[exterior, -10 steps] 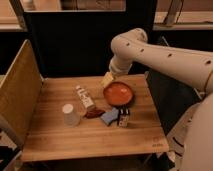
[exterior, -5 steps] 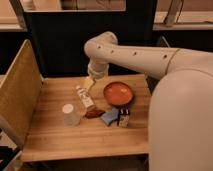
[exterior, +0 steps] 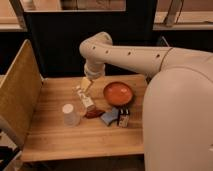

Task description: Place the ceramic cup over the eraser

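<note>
The ceramic cup (exterior: 70,115), small, white and without a handle, stands upside down on the left part of the wooden table (exterior: 60,137). The eraser (exterior: 123,118), a small dark block with pale markings, stands near the table's middle, just in front of the orange-red bowl (exterior: 118,93). My gripper (exterior: 86,83) hangs from the white arm at the back of the table. It is above the far end of the white tube-like bottle (exterior: 85,99). It is open and holds nothing. It is well behind the cup and to its right.
A flat blue piece (exterior: 110,117) lies left of the eraser, and a dark red flat piece (exterior: 93,113) lies beside it. A raised wooden side panel (exterior: 17,95) borders the table's left. The arm's large white body (exterior: 177,115) covers the right side.
The arm has swung left, carrying the gripper from above the bowl's left rim to above the white bottle. The objects on the table have not moved.
</note>
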Controlling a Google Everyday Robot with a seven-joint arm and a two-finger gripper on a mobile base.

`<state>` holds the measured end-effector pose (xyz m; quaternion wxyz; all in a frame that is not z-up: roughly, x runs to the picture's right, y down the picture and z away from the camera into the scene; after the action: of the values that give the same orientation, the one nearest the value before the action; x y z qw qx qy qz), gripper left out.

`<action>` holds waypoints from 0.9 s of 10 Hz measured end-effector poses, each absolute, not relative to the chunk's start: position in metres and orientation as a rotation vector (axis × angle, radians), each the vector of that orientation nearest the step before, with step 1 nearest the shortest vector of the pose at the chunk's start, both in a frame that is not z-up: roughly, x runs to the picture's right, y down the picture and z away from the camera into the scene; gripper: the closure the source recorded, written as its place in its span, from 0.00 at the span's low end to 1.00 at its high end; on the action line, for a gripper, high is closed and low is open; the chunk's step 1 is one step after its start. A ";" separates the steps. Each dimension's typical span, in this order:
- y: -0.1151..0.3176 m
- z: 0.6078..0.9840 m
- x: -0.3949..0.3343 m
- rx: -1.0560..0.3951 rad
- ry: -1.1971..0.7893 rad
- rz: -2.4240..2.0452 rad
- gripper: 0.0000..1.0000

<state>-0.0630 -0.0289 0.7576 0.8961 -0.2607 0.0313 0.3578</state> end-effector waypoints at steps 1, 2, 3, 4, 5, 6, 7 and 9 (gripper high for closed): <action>-0.029 0.757 -0.061 -0.539 0.065 0.746 0.20; -0.029 0.757 -0.059 -0.537 0.065 0.752 0.20; -0.027 0.753 -0.063 -0.539 0.055 0.749 0.20; -0.023 0.747 -0.071 -0.544 0.044 0.738 0.20; -0.017 0.740 -0.080 -0.550 0.035 0.719 0.20; -0.010 0.733 -0.090 -0.558 0.028 0.692 0.20; -0.003 0.727 -0.101 -0.567 0.023 0.660 0.20; 0.007 0.723 -0.117 -0.573 0.020 0.605 0.20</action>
<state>-0.1169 0.0069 0.7232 0.9145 -0.2783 0.0099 0.2936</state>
